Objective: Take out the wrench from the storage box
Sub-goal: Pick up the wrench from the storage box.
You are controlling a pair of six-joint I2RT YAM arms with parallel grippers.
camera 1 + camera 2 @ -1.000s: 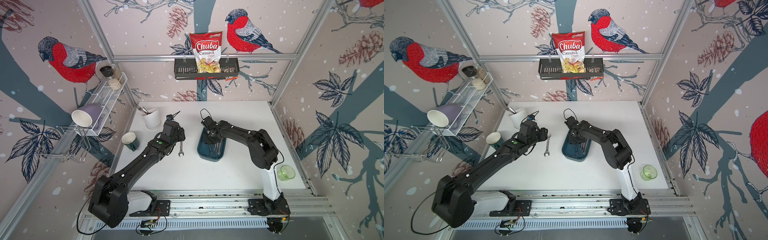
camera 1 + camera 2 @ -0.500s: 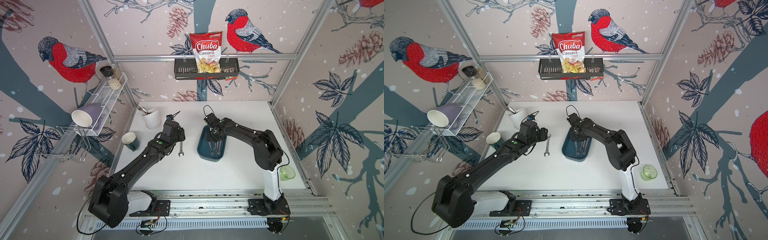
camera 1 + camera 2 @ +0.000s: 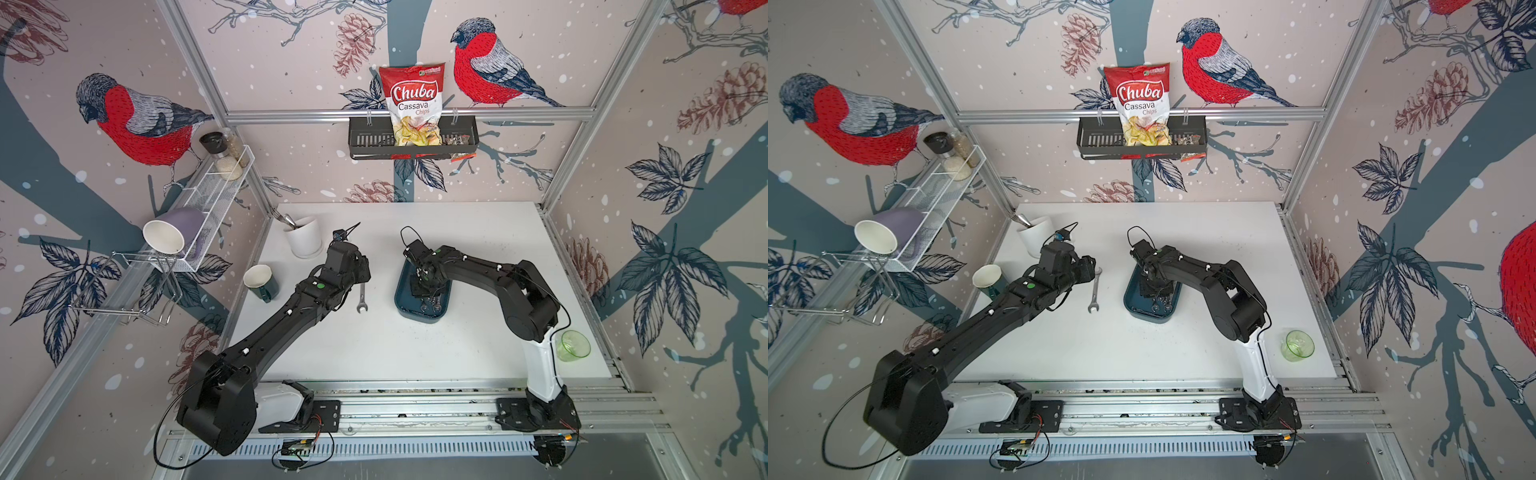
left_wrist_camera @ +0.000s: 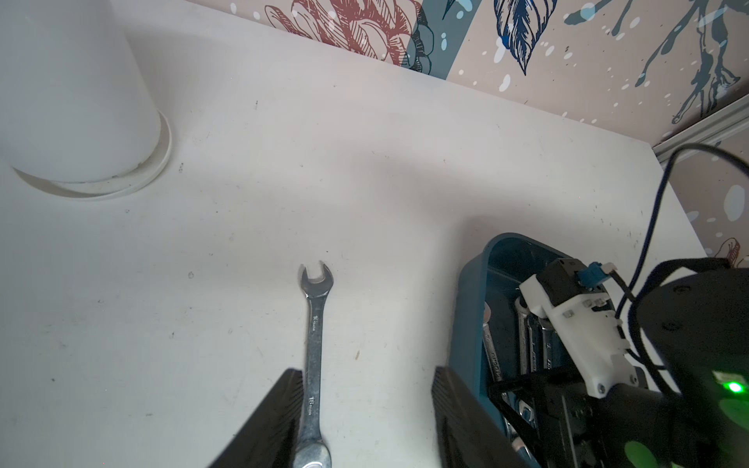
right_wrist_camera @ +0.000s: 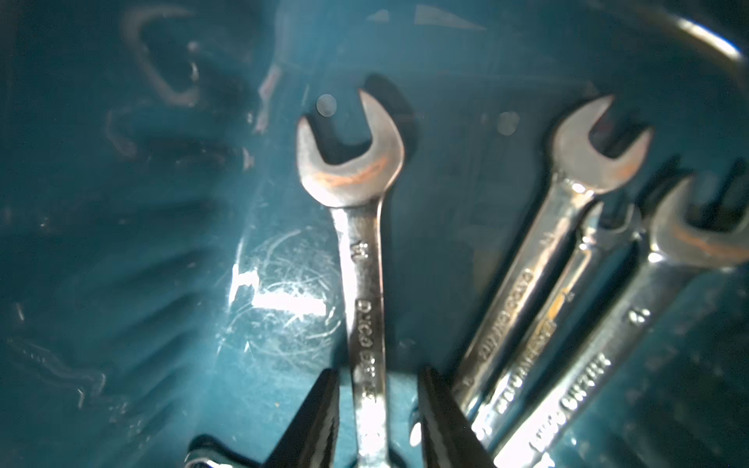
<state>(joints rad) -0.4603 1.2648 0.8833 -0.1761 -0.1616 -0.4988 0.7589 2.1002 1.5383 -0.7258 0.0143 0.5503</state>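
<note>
- One wrench [image 3: 361, 297] lies on the table [image 3: 415, 353], just beside the box [image 3: 417, 315]; the left gripper [image 4: 367, 372] hovers open, empty.
- The right gripper [image 5: 377, 377] straddles a boxed wrench [image 5: 360, 259], jaws parted, not gripping (three more [image 5: 567, 283] wait).

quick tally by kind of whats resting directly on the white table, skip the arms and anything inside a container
wrench: 1
storage box: 1
dark green mug: 1
white utensil pot: 1
green glass cup: 1
total: 5
</note>
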